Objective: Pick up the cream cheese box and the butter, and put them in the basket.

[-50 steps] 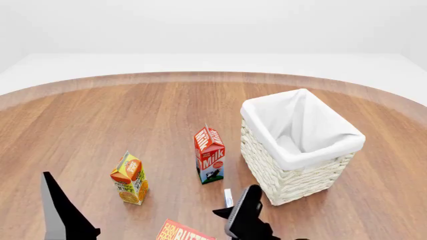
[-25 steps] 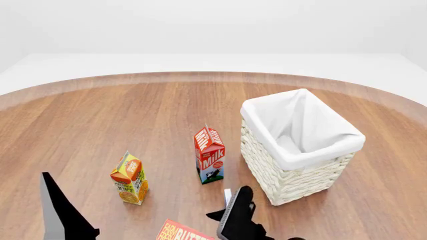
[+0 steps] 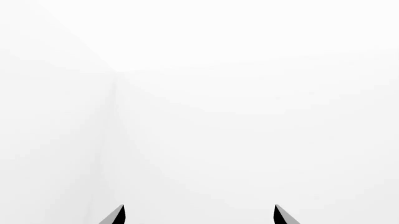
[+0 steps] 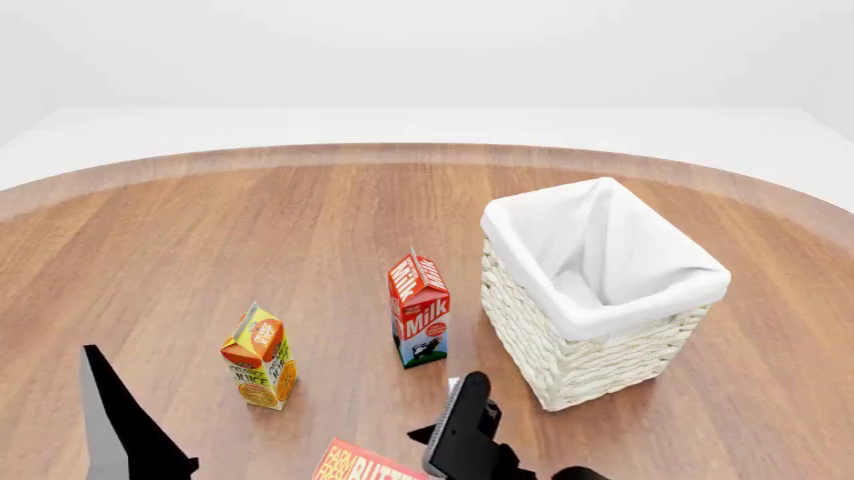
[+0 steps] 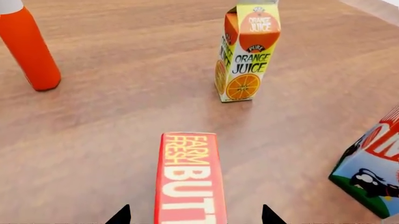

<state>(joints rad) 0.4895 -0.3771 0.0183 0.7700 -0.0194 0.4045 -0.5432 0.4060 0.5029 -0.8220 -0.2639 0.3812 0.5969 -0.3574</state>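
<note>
**Right fingers line up on the butter**

At the desk's near edge the right gripper [image 5: 193, 215] is spread open, its tips astride the butter [image 5: 190, 177], probably to grasp it. Left gripper [image 3: 198, 215] is open, idle. Cream cheese box: mostly hidden. The basket [image 4: 603, 305] waits farther right.

Bare simulated tabletop set, not a real room

A round wooden table [image 4: 267, 230] (rendered, flat-lit) sits in blank white surroundings, holding groceries: milk carton [image 4: 419, 310], orange juice carton [image 4: 260, 357], wicker basket [image 4: 601, 290].
</note>
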